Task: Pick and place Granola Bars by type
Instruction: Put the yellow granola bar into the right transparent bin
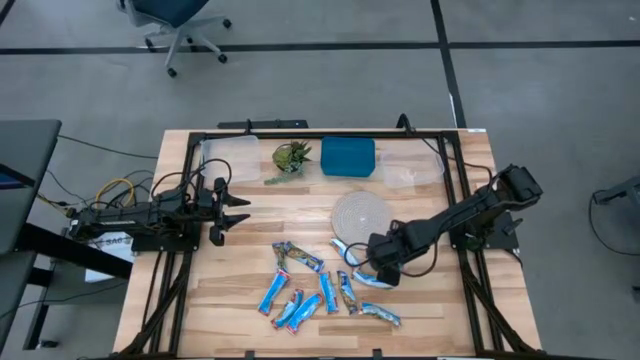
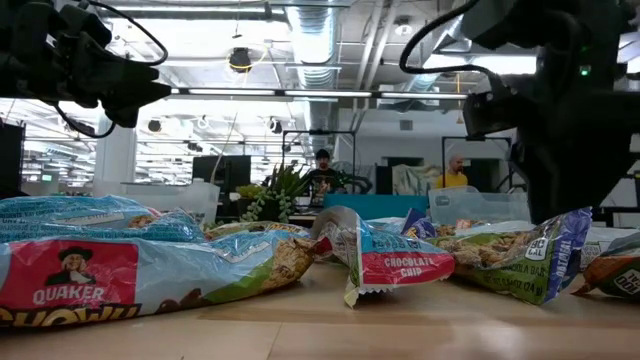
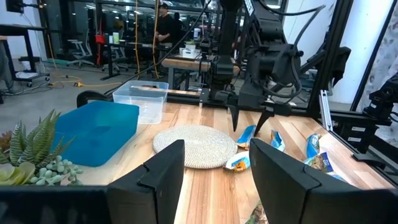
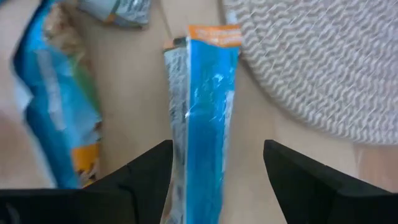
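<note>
right gripper [image 4: 214, 180] hangs over a blue granola bar [image 4: 208, 118] beside the woven mat [image 4: 311, 62], near the surface's front edge. jaws wide, straddling the bar's long axis. left gripper [image 1: 232, 210] waits part open, well apart.

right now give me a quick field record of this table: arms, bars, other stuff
left gripper: open, hovering over the table's left side, holding nothing
right gripper: open, straddling a blue granola bar beside the woven mat
other bars: scattered along the near table edge
back row: clear tub, plant, blue bin, second clear tub
</note>
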